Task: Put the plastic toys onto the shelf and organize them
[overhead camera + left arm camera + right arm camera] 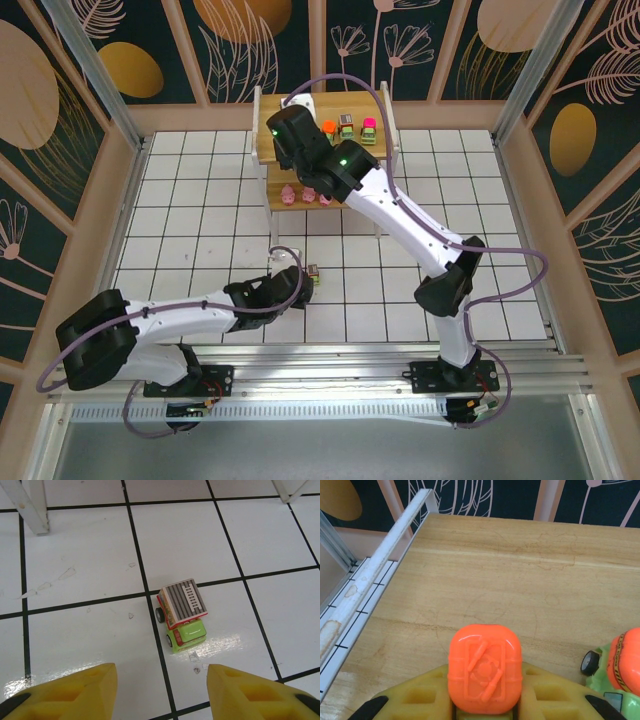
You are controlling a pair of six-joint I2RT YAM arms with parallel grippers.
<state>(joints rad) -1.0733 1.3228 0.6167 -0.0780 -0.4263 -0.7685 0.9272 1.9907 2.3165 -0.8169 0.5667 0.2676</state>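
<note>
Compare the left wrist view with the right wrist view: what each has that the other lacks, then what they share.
Left wrist: a grey-topped green vehicle ahead of the open left gripper. Right wrist: the right gripper shut on an orange-topped toy over the shelf's wooden top, a second orange vehicle beside it. Both: yellow fingers, white tiled table, the shelf's white frame.

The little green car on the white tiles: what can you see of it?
The car is shiny green plastic, with small black wheels and a grey striped roof edged in red. It stands upright on the white tiled table, at a crossing of black lines. Nothing touches it; the left gripper is open just short of it.
</note>
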